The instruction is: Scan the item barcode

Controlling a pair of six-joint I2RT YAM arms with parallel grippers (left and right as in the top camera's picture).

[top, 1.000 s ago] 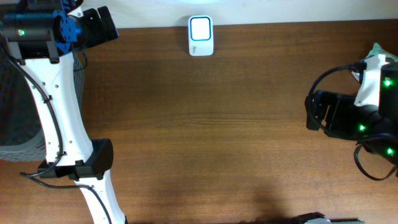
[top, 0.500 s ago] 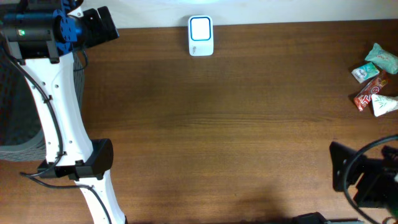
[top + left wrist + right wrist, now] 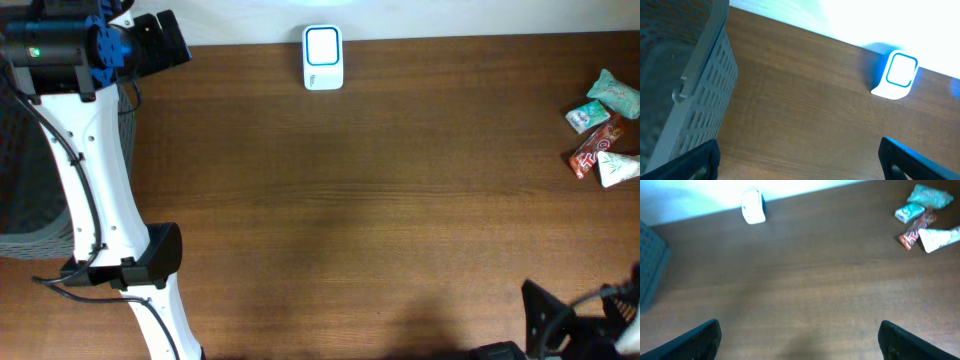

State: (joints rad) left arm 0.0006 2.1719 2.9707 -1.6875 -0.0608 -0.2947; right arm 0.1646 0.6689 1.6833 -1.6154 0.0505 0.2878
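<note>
Overhead cam looks straight down, scanner [image 3: 323, 58] at the far edge of the table [image 3: 380, 200]. Left wrist cam sits near the scanner, right wrist cam looks from well back. All three catch it.

Scanner [image 3: 323, 58] at back edge, snacks [image 3: 603, 130] right

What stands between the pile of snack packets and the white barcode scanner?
Nothing visible. Only bare brown wooden table lies between the pile of wrapped snack packets at the right edge and the white box-shaped scanner at the far edge.
</note>
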